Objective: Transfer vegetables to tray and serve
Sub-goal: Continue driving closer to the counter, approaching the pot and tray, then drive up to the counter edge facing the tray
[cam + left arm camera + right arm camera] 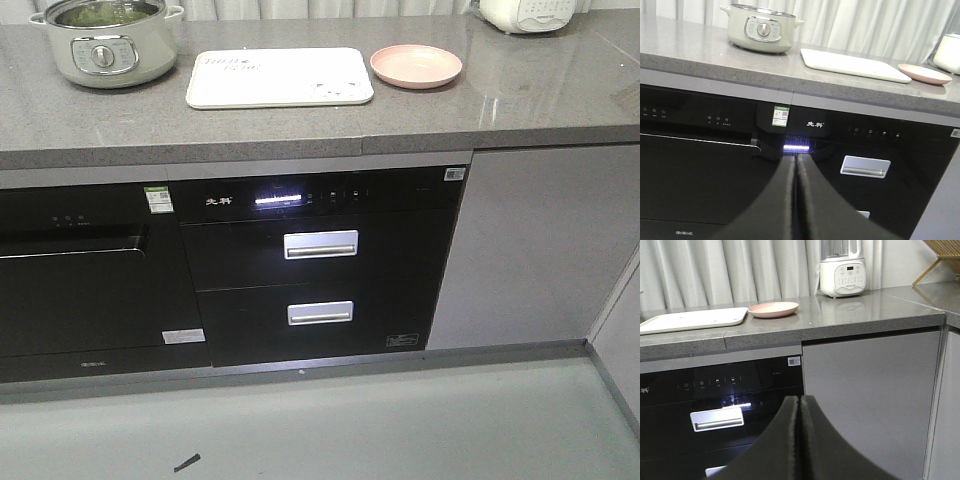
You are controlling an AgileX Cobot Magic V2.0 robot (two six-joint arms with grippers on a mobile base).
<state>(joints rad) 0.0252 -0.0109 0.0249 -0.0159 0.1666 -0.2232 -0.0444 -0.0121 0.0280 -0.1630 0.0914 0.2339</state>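
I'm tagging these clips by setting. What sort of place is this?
Probably a kitchen: a grey countertop holds an electric pot and a white blender, with black built-in appliances beneath.

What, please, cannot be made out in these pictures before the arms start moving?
- Front view: the greens in the pot are blurry and cut off by the top edge; leaf shape unclear.
- Left wrist view: the pot's own wall hides them.
- Front view: the print on the tray is too small to read.
- Right wrist view: the left edge cuts off the tray.
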